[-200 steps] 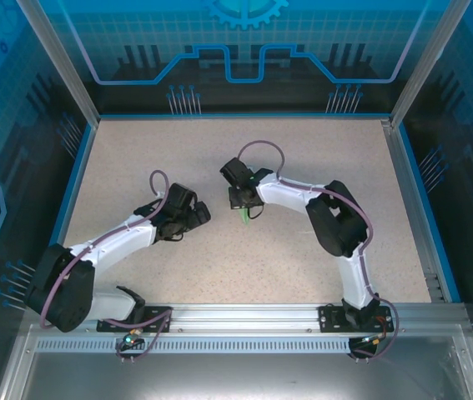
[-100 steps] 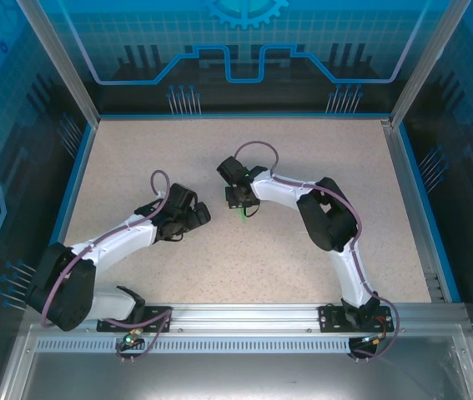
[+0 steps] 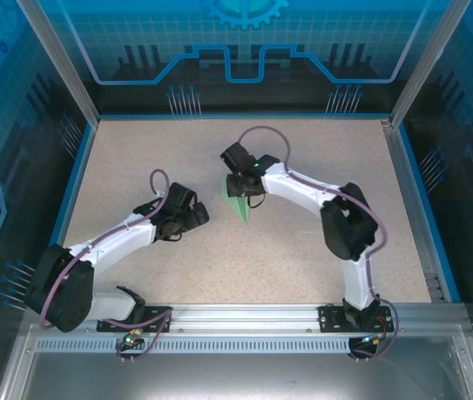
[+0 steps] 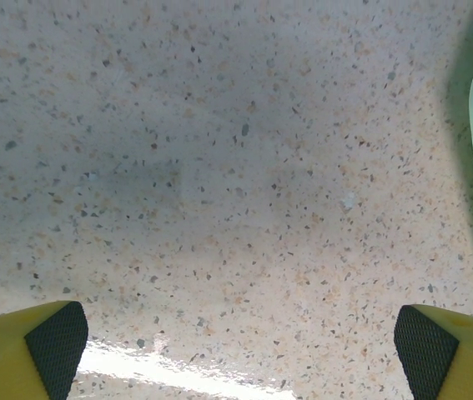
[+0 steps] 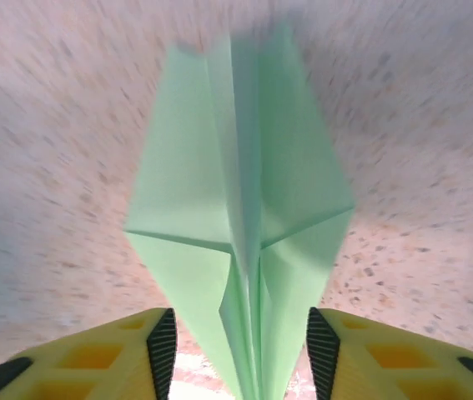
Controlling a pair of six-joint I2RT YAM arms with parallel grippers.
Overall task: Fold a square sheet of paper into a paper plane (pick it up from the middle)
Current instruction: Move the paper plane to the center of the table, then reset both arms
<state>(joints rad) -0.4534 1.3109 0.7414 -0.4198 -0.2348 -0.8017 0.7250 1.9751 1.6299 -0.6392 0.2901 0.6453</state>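
The table was bare along its far strip and down both sides, leaving wide passage there. At the middle the paper plane blocked the way, flanked by the parted jaws of the right gripper. The left gripper, spread wide over bare surface, sat just left of the plane. The walls closed off the left, far and right edges.
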